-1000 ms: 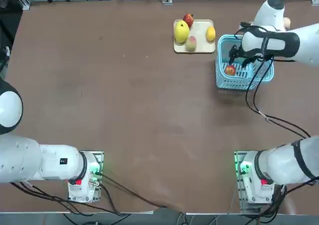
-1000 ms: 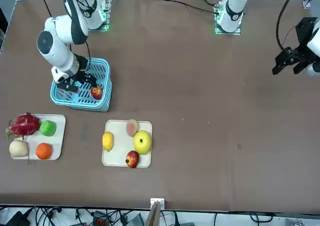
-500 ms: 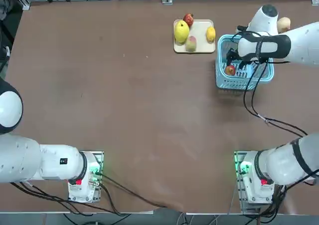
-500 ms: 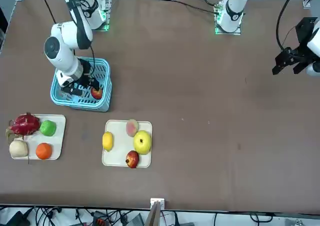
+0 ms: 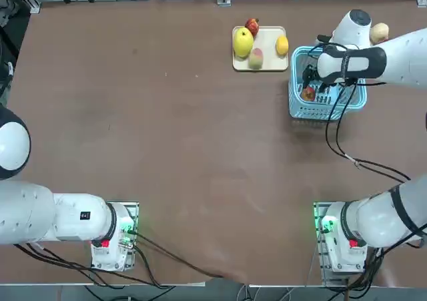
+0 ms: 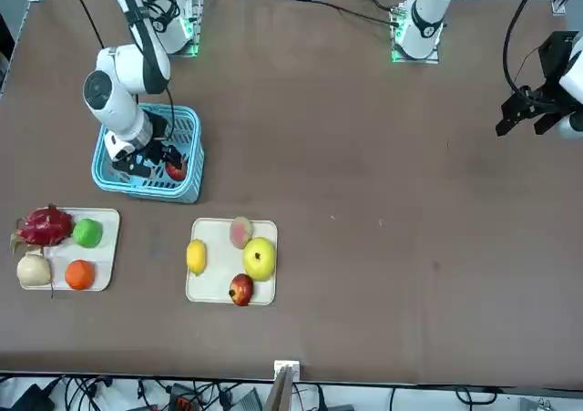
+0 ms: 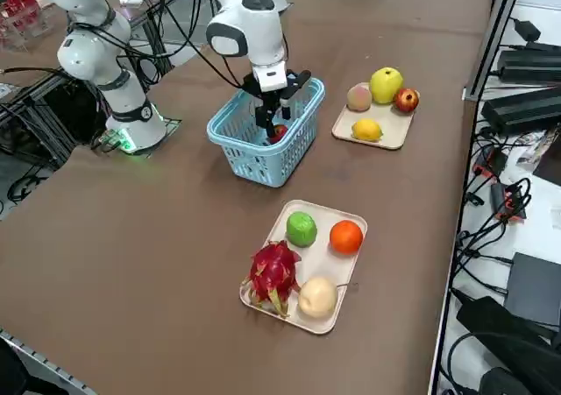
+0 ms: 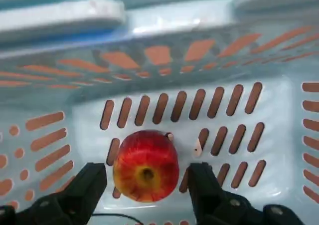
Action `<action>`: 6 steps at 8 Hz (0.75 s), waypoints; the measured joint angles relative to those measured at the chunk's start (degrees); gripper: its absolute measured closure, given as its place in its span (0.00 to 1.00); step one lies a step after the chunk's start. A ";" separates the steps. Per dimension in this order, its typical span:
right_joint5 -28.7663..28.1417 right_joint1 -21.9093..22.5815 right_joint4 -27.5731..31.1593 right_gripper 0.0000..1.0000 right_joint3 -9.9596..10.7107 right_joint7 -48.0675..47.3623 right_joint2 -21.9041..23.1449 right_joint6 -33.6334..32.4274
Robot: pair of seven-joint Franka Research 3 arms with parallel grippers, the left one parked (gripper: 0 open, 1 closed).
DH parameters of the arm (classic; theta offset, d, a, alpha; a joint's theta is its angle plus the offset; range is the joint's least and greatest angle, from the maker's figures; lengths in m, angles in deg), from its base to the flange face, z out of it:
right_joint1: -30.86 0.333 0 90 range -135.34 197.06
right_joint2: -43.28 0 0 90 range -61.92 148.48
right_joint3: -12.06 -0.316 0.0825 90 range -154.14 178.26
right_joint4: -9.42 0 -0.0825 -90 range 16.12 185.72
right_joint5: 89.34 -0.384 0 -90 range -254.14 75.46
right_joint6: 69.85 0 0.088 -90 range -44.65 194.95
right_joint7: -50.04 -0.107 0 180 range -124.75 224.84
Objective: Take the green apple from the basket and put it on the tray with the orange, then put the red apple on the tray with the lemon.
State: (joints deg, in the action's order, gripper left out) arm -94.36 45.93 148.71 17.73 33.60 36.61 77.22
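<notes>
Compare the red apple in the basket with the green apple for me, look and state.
The red apple is red with a yellowish patch; the green apple is plain green. The red apple sits in the basket, the green apple on a tray. Both are round.

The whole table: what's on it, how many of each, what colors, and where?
basket: 1, light blue, under the right gripper
red apple: 1, red with yellow, in the basket
trays: 2, cream, on the table
green apple, orange, dragon fruit, round fruit: 1 each, green, orange, dark pink, pale cream, one tray
lemon, large apple-like fruit, peach-like fruit, small fruit: 1 each, yellow, yellow-green, pink-green, dark red, other tray
right gripper: 1, black, open around the red apple
</notes>
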 joint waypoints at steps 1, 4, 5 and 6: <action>0.00 -0.01 0.00 0.00 0.11 0.00 -0.04 0.67; 0.00 -0.03 0.03 0.00 0.21 0.00 -1.23 2.22; 0.00 -0.03 0.04 0.00 0.21 0.00 -1.81 2.56; 0.00 -0.01 0.03 0.00 0.21 0.00 -2.17 2.79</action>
State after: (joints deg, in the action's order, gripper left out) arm -94.36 45.92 148.74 17.94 33.60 34.44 80.01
